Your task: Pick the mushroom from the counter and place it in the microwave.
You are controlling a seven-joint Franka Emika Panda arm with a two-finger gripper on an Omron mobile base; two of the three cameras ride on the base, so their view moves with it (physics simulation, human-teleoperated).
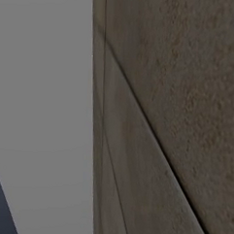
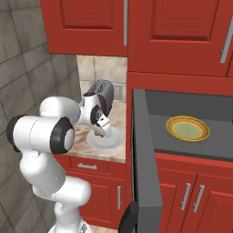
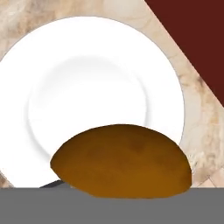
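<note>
My end effector [image 2: 101, 130] grips the mushroom [image 3: 121, 161].
It is low over the white plate [image 3: 87, 78] on the surface [image 2: 86, 146].

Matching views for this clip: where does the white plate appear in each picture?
Left base view: a grey wall and a brown textured surface.
Right base view: plate at centre left on the counter, under the claw.
Hand view: plate across the upper middle, behind the mushroom.
Shared landmark: the marbled counter.
</note>
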